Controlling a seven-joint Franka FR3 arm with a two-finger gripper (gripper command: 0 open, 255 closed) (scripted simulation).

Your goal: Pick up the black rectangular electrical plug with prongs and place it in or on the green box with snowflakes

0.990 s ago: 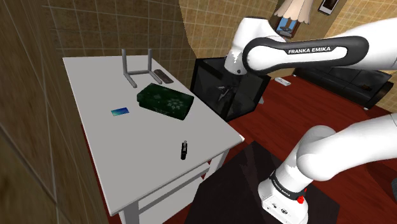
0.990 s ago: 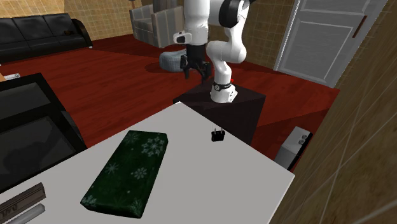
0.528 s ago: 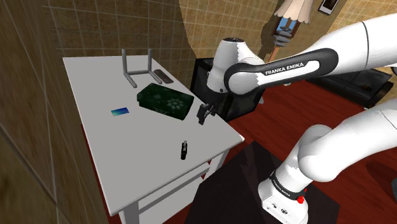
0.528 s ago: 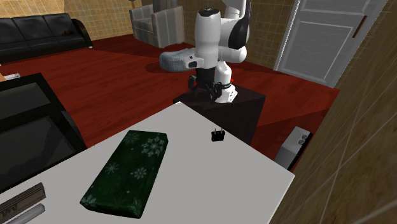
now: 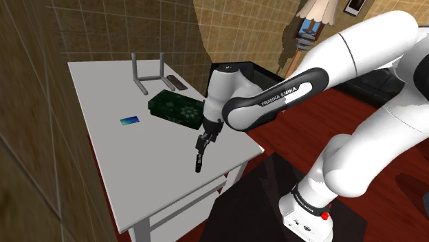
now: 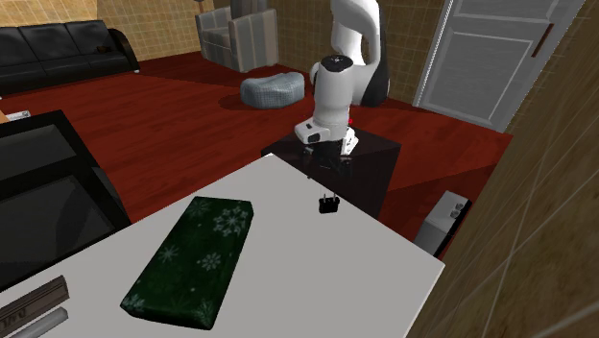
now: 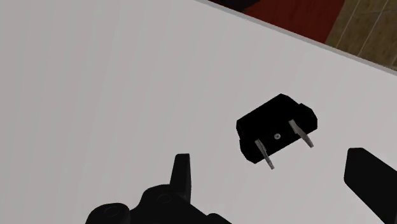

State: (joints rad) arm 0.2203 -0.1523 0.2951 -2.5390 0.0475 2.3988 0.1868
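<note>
Hovering just above the black two-prong plug [image 7: 275,127], the black fingers [image 7: 181,177] stand spread apart and grasp nothing. The plug rests on the white surface [image 5: 103,155], near the edge on the stand's side. It lies well apart from the dark green snowflake box [image 5: 177,108], which sits farther back, right of a small blue card [image 5: 128,121].

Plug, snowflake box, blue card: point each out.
black plug [image 7: 275,122]: wrist view, middle of its body.
green snowflake box [image 6: 192,252]: second exterior view, centre of its top face.
blue card [image 5: 128,121]: shoulder view, its middle.
</note>
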